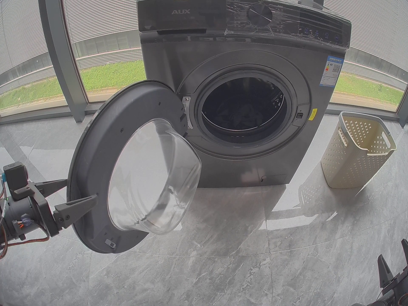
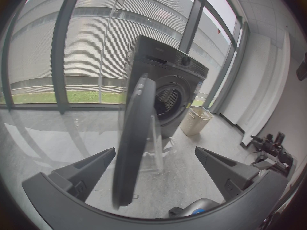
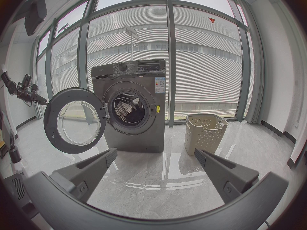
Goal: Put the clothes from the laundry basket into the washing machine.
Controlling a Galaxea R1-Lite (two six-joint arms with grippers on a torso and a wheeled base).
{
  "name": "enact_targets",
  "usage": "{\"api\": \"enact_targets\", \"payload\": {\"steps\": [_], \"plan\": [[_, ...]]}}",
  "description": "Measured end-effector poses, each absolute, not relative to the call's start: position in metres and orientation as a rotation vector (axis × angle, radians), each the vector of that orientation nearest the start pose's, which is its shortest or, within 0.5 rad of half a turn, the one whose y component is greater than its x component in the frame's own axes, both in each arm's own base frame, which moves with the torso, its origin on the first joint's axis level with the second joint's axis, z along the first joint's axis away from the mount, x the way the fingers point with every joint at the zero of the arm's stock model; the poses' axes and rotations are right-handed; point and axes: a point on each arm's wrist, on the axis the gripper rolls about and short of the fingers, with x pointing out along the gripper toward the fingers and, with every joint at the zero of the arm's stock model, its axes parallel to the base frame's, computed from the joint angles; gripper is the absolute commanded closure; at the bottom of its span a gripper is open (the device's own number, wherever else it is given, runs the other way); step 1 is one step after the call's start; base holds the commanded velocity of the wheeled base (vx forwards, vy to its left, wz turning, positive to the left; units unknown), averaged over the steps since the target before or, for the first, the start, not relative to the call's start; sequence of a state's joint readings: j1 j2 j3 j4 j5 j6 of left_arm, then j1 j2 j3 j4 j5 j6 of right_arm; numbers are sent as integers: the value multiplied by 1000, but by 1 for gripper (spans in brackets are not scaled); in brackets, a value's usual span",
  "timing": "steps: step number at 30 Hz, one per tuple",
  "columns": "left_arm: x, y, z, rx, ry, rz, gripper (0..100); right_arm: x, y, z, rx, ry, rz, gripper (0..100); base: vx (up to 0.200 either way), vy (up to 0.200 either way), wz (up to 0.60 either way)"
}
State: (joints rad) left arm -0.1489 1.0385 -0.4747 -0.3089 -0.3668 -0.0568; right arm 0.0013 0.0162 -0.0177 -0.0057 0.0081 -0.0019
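The open left gripper (image 1: 80, 190) straddles the door (image 1: 102, 141) rim; the right gripper (image 3: 154, 152) is open too. With clothes (image 3: 134, 116) apparently inside, swing it shut squarely.

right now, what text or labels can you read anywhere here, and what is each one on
Brand logo on the washing machine top panel: a brand name, left unquoted.
Blue-and-white sticker on its front: too small to read.
Yellow tag below that sticker: too small to read.
Laundry basket: no print visible.
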Motion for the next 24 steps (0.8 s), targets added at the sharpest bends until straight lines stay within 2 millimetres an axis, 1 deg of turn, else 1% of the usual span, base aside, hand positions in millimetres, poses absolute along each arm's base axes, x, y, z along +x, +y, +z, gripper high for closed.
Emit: {"api": "enact_targets", "payload": {"steps": [5, 9, 14, 18, 24], "plan": [[135, -44, 205, -120, 300, -649, 0, -23, 0, 81, -2, -7, 10, 0, 0, 0, 0], [133, -49, 205, -130, 307, -688, 0, -23, 0, 81, -2, -7, 9, 0, 0, 0, 0], [129, -48, 200, -120, 314, -678, 0, -23, 0, 81, -3, -7, 9, 0, 0, 0, 0], [127, -44, 195, -95, 312, -633, 0, -23, 0, 81, -3, -7, 9, 0, 0, 0, 0], [132, -43, 191, -58, 329, -563, 0, -23, 0, 81, -3, -7, 10, 0, 0, 0, 0]]}}
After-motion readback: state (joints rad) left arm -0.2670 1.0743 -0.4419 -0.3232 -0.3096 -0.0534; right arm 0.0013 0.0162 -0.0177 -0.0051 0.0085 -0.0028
